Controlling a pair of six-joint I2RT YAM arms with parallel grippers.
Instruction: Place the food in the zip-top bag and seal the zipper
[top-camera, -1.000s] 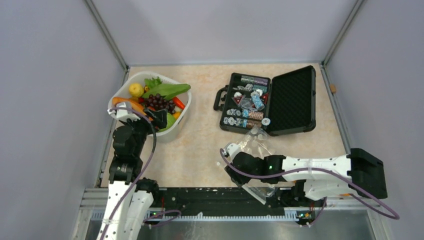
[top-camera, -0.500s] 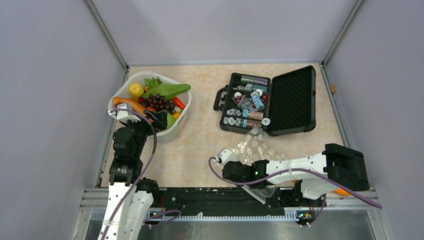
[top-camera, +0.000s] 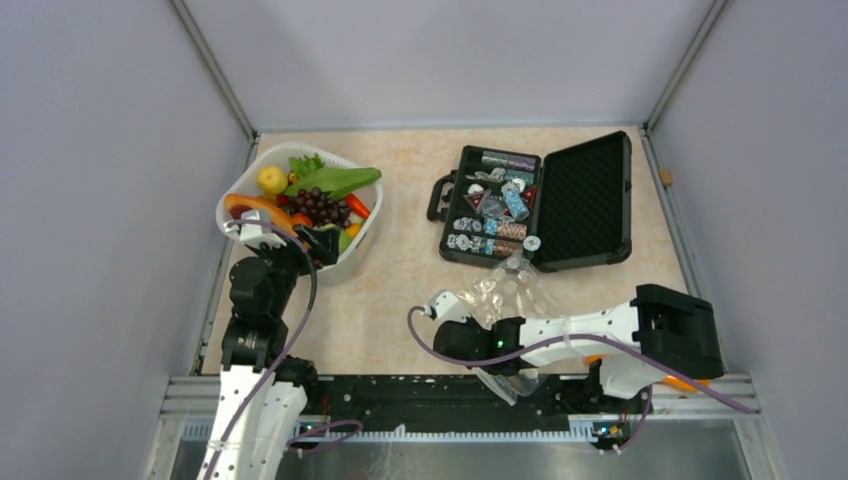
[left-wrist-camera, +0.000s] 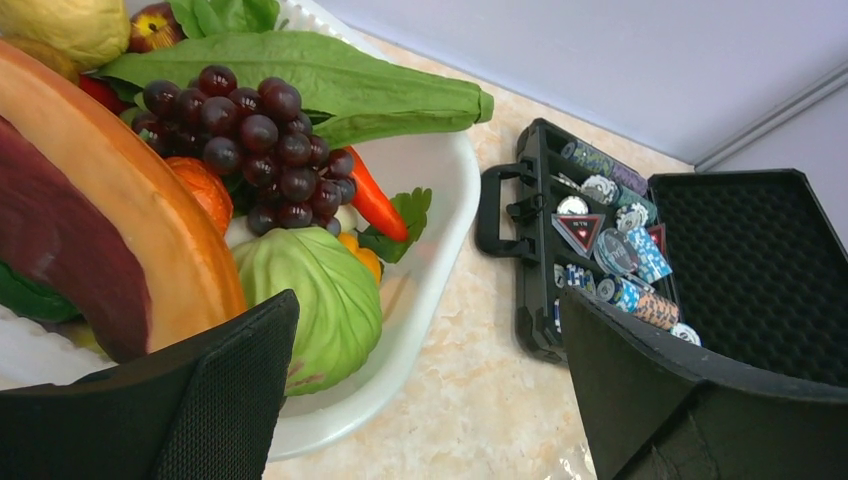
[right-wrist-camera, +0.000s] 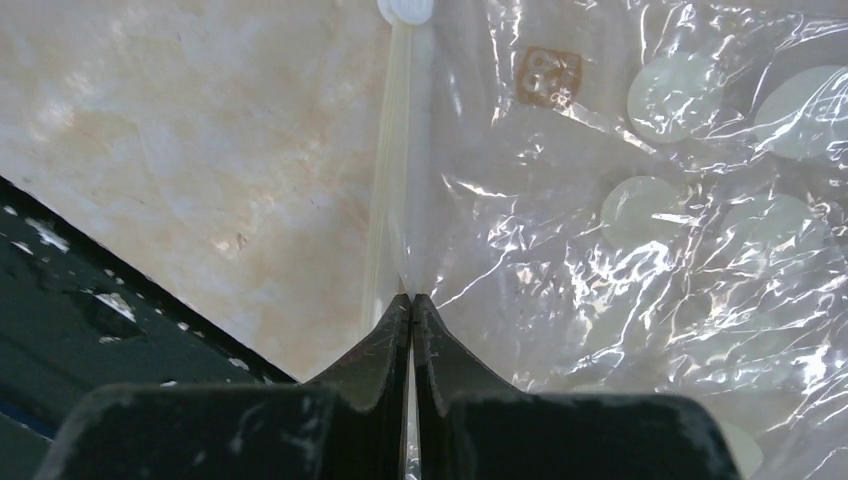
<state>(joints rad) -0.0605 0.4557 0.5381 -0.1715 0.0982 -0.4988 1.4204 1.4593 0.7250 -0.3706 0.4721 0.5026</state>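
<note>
Stretching ahead from the right gripper, the zipper seems pinched.

We find a white plastic basket straight ahead of the left fingers, its near wall sitting below and beyond them. Past the right-hand finger of that pair lies a black hard case with its foam-lined lid open and its carrying handle turned toward the basket. Its tray holds small round chips and trinkets. A beige marbled surface spreads up and left of the right fingers, and a black rail cuts the corner low on their left. Pale grey walls stand around the surface.
</note>
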